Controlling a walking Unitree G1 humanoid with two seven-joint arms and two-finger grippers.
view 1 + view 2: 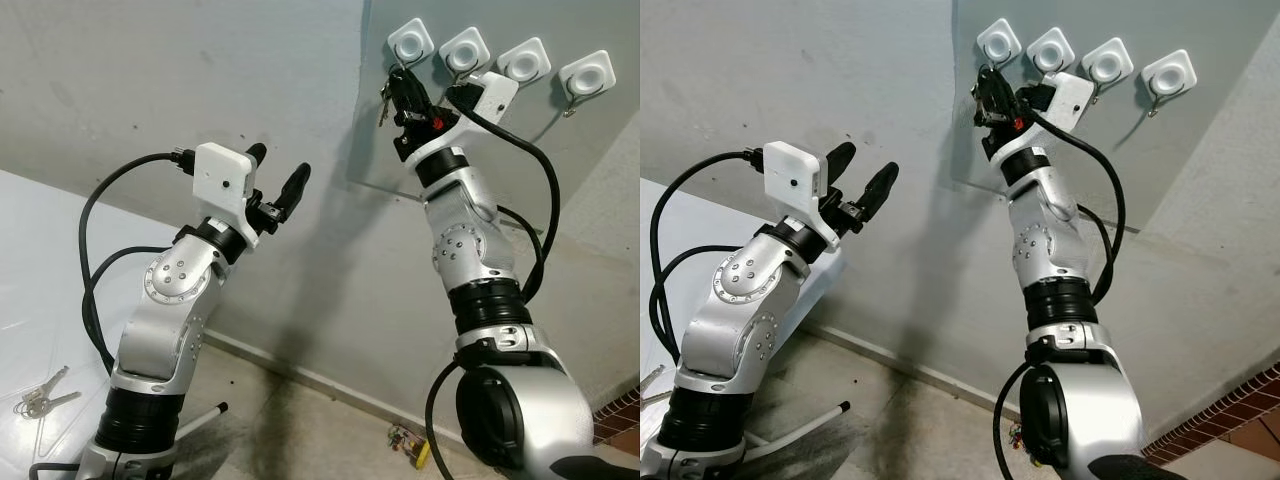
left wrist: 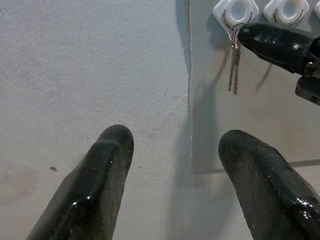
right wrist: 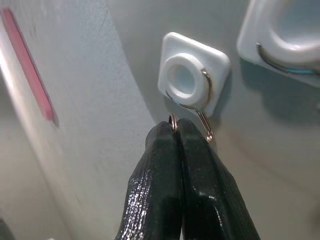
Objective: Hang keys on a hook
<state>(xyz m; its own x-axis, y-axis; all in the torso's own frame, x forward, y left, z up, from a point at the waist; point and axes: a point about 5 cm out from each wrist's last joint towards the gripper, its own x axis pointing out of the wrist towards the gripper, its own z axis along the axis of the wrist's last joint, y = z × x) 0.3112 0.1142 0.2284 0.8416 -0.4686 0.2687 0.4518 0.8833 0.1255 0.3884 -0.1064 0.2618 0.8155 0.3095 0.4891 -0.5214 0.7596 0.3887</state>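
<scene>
Four white square hooks sit in a row on a grey panel high on the wall. My right gripper is raised to the leftmost hook and is shut on a key ring. The ring sits just below that hook's wire prong, close to it; whether they touch I cannot tell. The keys dangle from the ring against the panel. My left gripper is held up open to the left, facing the bare wall, with nothing between its fingers.
A second bunch of keys lies on the white table at lower left. A small object lies on the floor by the wall base. The other three hooks hold nothing.
</scene>
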